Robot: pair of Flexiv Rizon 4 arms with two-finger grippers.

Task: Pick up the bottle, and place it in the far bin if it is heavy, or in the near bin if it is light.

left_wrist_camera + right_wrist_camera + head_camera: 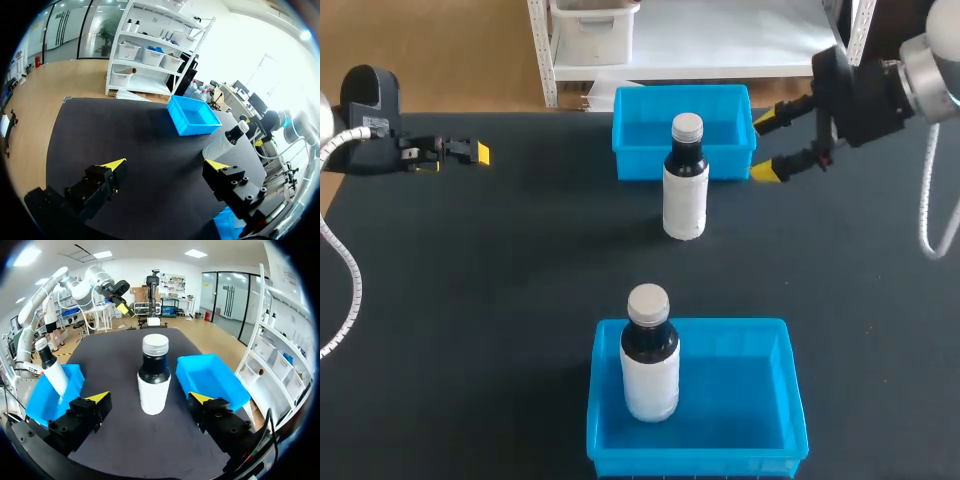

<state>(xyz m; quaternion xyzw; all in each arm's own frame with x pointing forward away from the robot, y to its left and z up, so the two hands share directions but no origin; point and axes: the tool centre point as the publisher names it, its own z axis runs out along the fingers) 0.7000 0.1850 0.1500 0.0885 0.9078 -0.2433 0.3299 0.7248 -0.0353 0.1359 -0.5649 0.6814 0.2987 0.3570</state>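
A bottle (685, 182) with a white label, dark neck and pale cap stands upright on the black table, just in front of the far blue bin (638, 128). My right gripper (761, 145) hovers open to the right of it, level with the far bin's right end. In the right wrist view the bottle (154, 377) stands ahead of the open right gripper (149, 397), between the lines of its fingers and untouched. A second, similar bottle (650, 355) stands inside the near blue bin (770, 400). My left gripper (475, 152) is open and empty, far off at the table's left.
The left wrist view shows the left gripper (165, 164) wide open above bare black table, with the far bin (192, 115) and the standing bottle (225, 142) well ahead. The table's back edge runs close behind the far bin.
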